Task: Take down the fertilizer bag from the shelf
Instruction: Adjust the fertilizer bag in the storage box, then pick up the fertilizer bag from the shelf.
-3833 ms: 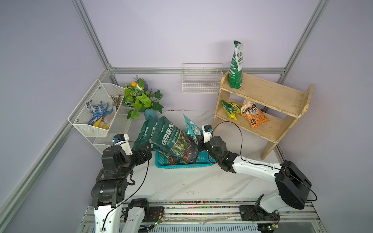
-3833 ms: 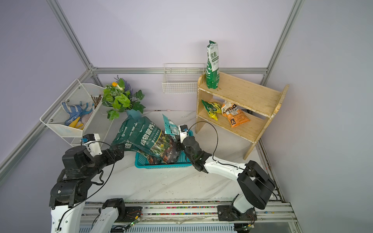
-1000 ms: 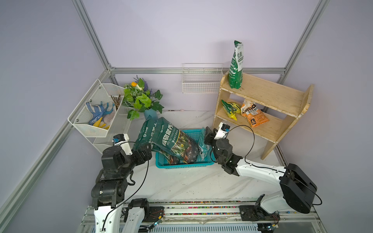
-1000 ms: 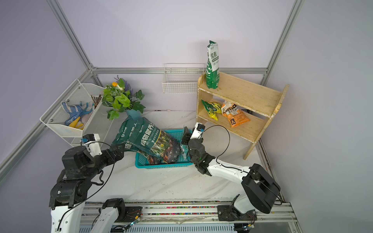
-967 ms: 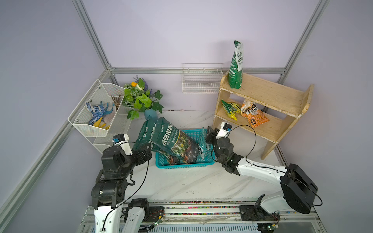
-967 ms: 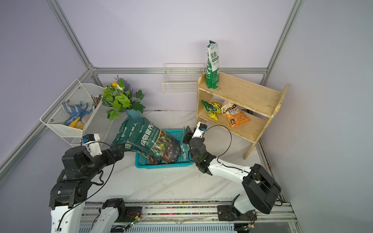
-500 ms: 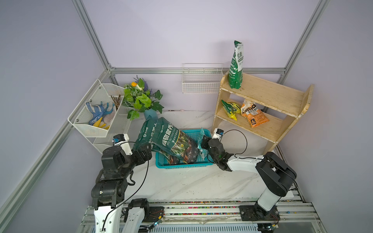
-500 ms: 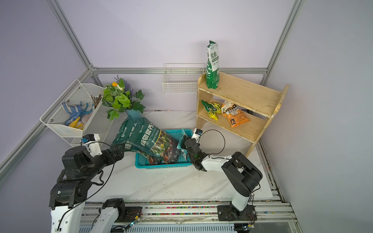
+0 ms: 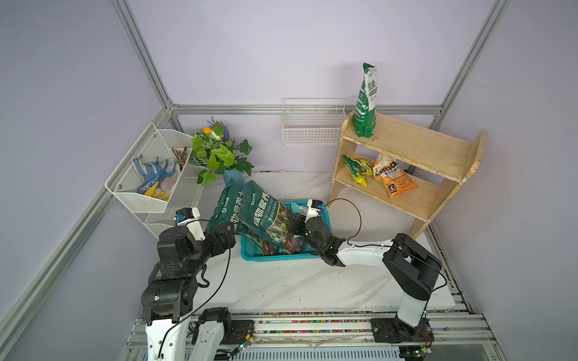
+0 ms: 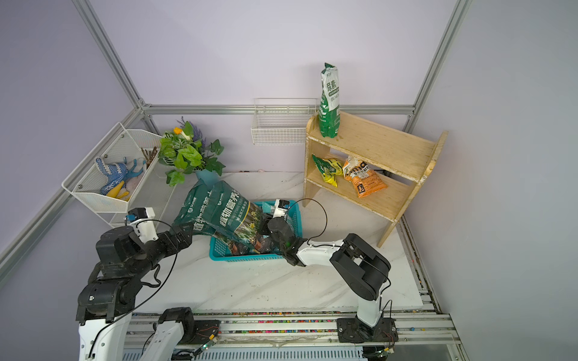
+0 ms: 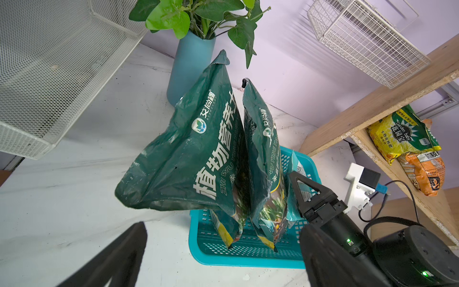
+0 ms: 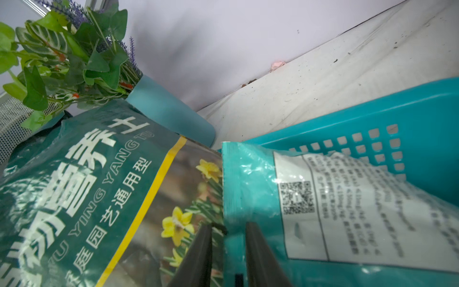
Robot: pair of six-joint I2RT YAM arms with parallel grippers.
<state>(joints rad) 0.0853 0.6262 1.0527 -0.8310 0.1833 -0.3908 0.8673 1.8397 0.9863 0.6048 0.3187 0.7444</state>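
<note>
A tall green fertilizer bag (image 9: 366, 103) (image 10: 329, 103) stands on the top tier of the wooden shelf (image 9: 416, 147) (image 10: 384, 140). A yellow-green bag (image 9: 356, 168) and an orange bag (image 9: 394, 178) lie on the lower tier. My right gripper (image 12: 228, 227) (image 9: 298, 225) is far from the shelf, down in the teal basket (image 9: 278, 258) (image 12: 372, 111). Its jaws are narrow on the edge of a small teal bag (image 12: 260, 188) (image 11: 294, 161). My left gripper (image 11: 223, 226) (image 9: 230, 233) is open and holds nothing, above and to the left of the basket.
Two large dark green soil bags (image 9: 262, 215) (image 11: 193, 161) lean out of the basket toward the left arm. Behind them stand a plant in a blue vase (image 9: 219, 153), a white mesh rack with gloves (image 9: 147, 181) and a wire wall basket (image 9: 312, 125).
My right gripper has moved from the basket's right side back into the basket beside the soil bags, and its jaws have narrowed on the teal bag. The left arm has not moved.
</note>
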